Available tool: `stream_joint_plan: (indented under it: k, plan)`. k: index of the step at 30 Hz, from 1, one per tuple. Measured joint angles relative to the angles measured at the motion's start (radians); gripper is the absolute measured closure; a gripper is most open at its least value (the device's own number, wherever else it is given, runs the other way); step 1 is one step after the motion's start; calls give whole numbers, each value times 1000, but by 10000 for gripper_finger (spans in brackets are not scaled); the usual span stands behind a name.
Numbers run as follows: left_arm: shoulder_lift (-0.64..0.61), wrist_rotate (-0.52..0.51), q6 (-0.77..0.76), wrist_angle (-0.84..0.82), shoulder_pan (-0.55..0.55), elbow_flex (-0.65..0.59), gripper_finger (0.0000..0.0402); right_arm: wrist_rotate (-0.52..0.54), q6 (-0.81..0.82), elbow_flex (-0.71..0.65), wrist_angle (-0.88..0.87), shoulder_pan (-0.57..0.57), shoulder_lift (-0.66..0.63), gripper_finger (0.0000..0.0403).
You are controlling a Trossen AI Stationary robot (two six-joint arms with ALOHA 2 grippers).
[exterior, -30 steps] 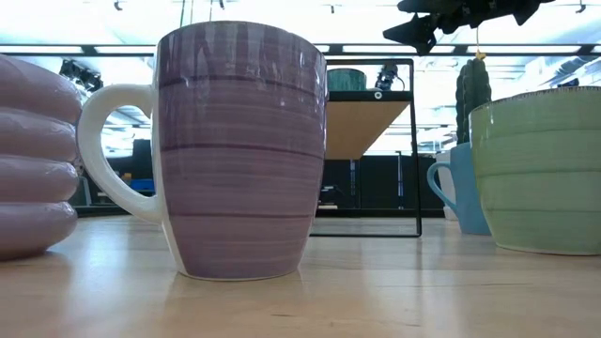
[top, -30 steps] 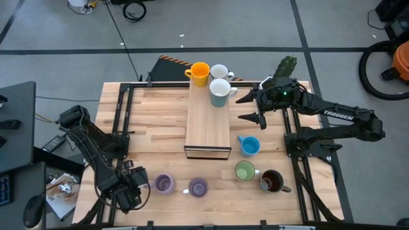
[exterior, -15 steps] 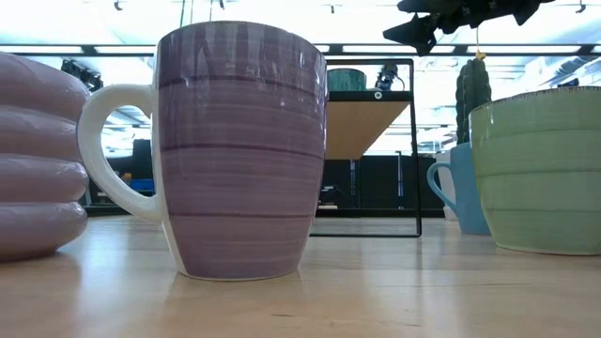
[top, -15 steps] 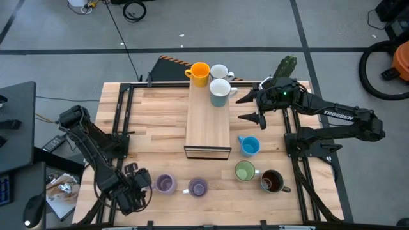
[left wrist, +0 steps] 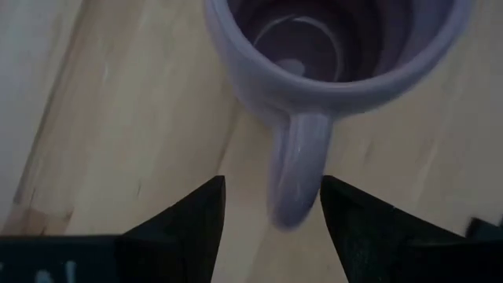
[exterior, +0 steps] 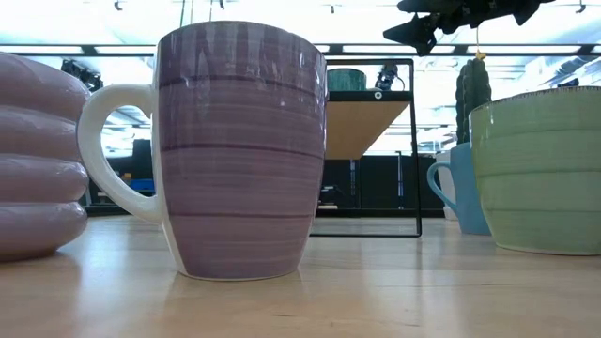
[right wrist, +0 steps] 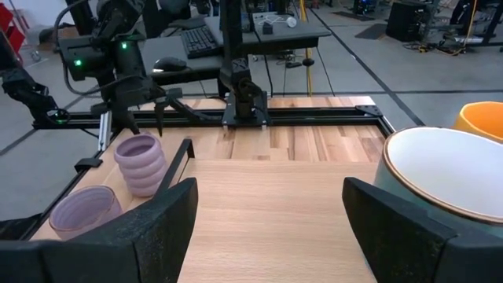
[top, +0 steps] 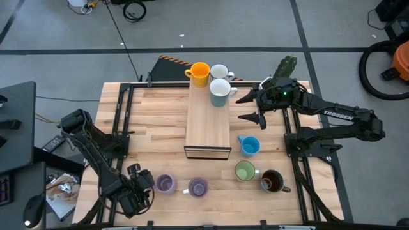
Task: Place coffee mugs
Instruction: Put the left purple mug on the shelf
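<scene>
Left gripper astride purple mug handle

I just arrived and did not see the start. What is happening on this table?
The robot is placing coffee mugs. Its left pincer is open around the handle of a ribbed purple mug near the table's front edge, not yet closed. Three mugs, orange, white and teal, already stand on the raised wooden shelf. The right pincer waits open beside them.
</scene>
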Motion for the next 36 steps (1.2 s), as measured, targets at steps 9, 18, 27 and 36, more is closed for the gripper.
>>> stream_joint_plan:
  k: [9,18,27,36]
  plan:
    - [32,23,-5,35,52,0,187,0,4,0,0,0,0,80]
    - [32,39,24,58,81,0,227,0,4,0,0,0,0,80]
    - [32,48,65,56,86,0,287,0,3,0,0,0,0,80]
    - [33,48,96,51,86,0,347,0,4,0,0,0,0,80]
